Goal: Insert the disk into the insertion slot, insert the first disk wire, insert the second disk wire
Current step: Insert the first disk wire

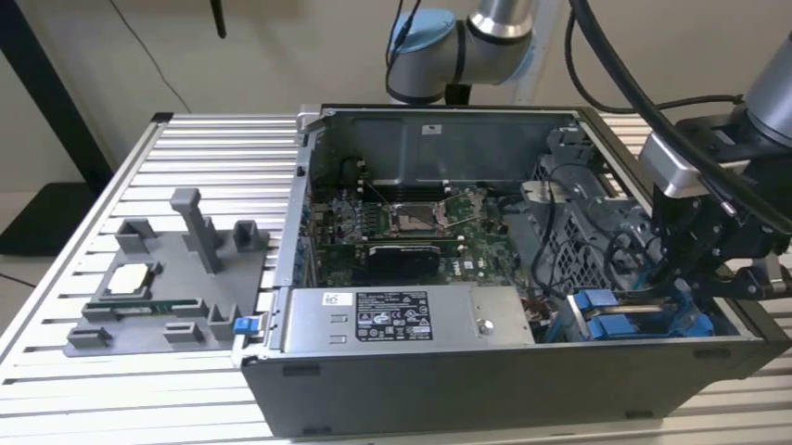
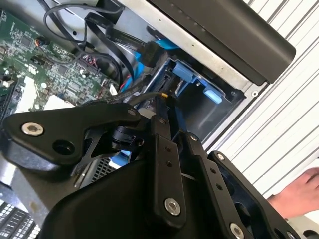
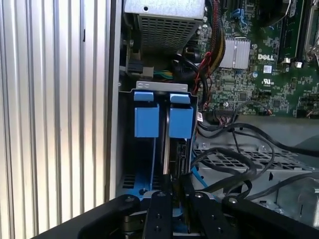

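- The ribbed tabletop carries a grey fixture at the exterior view's left, with a chip and a memory stick lying on it
- Just beside the fixture stands the open case
- The power supply sits along the case's near wall, and the motherboard lies flat behind it
- The slot is in the case's near corner at the exterior view's right; in the first wrist view its grey wall stands against the case side
- Two blue tabs stand side by side at the slot's far end
- The disk stands on edge inside the slot, under the tab nearer the motherboard, its thin side facing up
- Black cables loop over the perforated metal just beside the slot, on the motherboard side
- The hand hangs from the arm, reaching down into that corner
- In both wrist views the hand is right at the disk's near end
- The hand is closed, but I cannot tell whether it is clamped on anything
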Robot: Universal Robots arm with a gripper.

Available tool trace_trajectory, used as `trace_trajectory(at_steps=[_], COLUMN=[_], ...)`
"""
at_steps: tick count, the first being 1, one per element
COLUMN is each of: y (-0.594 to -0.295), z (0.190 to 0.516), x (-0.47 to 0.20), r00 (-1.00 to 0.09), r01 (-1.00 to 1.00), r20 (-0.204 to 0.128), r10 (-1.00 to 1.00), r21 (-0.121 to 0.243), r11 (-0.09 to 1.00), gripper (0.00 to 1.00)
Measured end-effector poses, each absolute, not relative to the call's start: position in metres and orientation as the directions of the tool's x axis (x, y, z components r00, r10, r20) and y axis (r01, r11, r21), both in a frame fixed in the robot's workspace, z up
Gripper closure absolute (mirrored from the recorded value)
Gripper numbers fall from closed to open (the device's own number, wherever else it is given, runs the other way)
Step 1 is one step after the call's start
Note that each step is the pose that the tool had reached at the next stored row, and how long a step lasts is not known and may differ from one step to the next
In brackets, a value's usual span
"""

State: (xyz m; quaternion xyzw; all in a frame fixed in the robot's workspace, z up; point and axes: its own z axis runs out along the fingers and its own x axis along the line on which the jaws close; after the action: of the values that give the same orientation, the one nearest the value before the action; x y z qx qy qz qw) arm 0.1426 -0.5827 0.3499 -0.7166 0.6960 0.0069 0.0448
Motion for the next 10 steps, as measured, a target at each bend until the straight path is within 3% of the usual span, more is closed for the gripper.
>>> trace_trajectory(at_steps=[10], y=[-0.5796], z=[0.3459], x=[0.1456], r00=[0.031], r01=[-0.998], r20=[-0.072], r10=[-0.997], r21=[-0.055], r11=[-0.027], gripper=[1.00])
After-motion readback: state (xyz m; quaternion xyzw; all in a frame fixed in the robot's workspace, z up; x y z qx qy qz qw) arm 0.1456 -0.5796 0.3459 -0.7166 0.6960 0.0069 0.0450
